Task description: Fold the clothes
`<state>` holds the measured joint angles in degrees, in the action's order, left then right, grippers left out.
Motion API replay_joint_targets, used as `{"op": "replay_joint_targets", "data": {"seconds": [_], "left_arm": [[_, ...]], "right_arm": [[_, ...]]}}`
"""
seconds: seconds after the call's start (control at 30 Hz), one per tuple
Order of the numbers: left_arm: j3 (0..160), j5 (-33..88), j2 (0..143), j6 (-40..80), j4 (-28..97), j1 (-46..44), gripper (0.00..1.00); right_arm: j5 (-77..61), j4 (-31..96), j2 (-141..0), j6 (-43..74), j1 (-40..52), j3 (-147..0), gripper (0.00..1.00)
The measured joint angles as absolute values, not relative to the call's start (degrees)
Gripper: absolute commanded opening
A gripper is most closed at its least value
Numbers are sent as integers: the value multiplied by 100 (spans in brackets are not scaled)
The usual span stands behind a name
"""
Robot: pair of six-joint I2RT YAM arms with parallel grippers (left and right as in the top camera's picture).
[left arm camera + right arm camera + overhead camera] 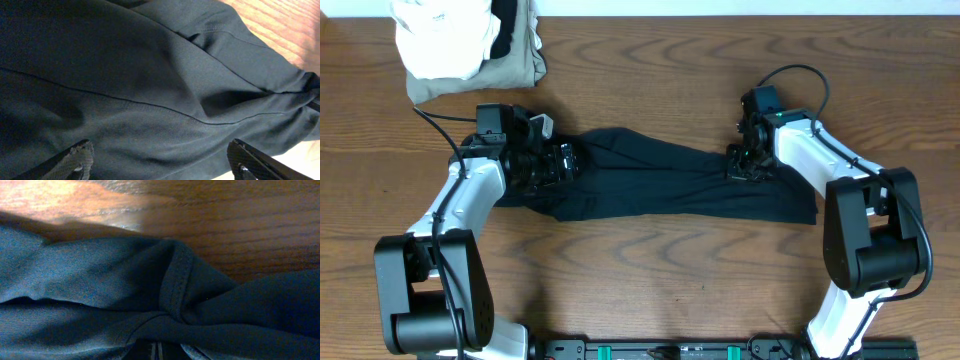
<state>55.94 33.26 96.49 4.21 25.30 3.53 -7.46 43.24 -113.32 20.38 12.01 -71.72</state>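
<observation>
The clothes, a long black garment, lie stretched across the middle of the wooden table. My left gripper hovers over the garment's left end, open. In the left wrist view its fingertips stand wide apart, with dark fabric filling the space between and beyond them. My right gripper is down on the garment's upper edge near the right end. In the right wrist view it is shut on the clothes, with fabric bunched into the jaws. A stitched hem folds just ahead of them.
A white folded cloth lies on a khaki folded garment at the back left corner. Bare wood shows beyond the garment's edge. The arm bases stand along the front edge.
</observation>
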Motion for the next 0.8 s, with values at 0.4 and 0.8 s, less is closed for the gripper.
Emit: {"op": "replay_joint_targets", "data": {"seconds": [0.4,0.8], "left_arm": [[5594,3326,9649,421,2530,353,88],[5594,3011,9649,421,2357,353,88]], "right_arm": [[-167,4313,-11375,1922,158,-7277,1],[985,4963,-11592,1861,-325,-7642,1]]}}
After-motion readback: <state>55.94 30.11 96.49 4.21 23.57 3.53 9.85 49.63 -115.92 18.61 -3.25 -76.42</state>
